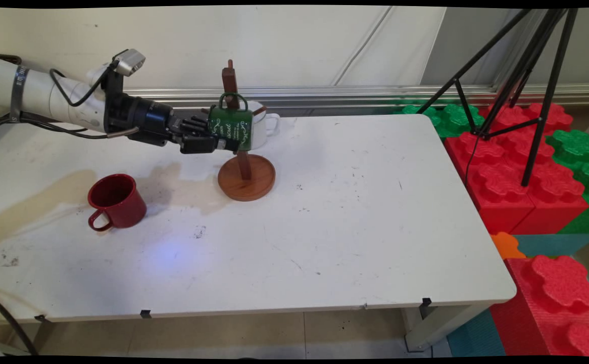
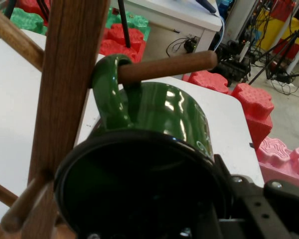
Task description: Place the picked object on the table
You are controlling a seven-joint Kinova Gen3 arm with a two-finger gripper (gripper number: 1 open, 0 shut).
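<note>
- Main view: the gripper (image 1: 224,144) is clamping its fingers on the rim of a green mug (image 1: 231,129) with pale lettering, holding it on its side against the wooden mug tree (image 1: 244,167) near the tabletop's far edge.
- The green mug's handle is looping over one of the tree's pegs.
- A white mug (image 1: 264,126) is standing behind the tree; a red mug (image 1: 117,201) is standing upright toward the white table's (image 1: 325,242) left edge. Three mugs, one tree.
- Hand view: the green mug (image 2: 159,119) is showing a glossy wall and dark inside, its handle threading a peg (image 2: 164,67) beside the post (image 2: 65,84).
</note>
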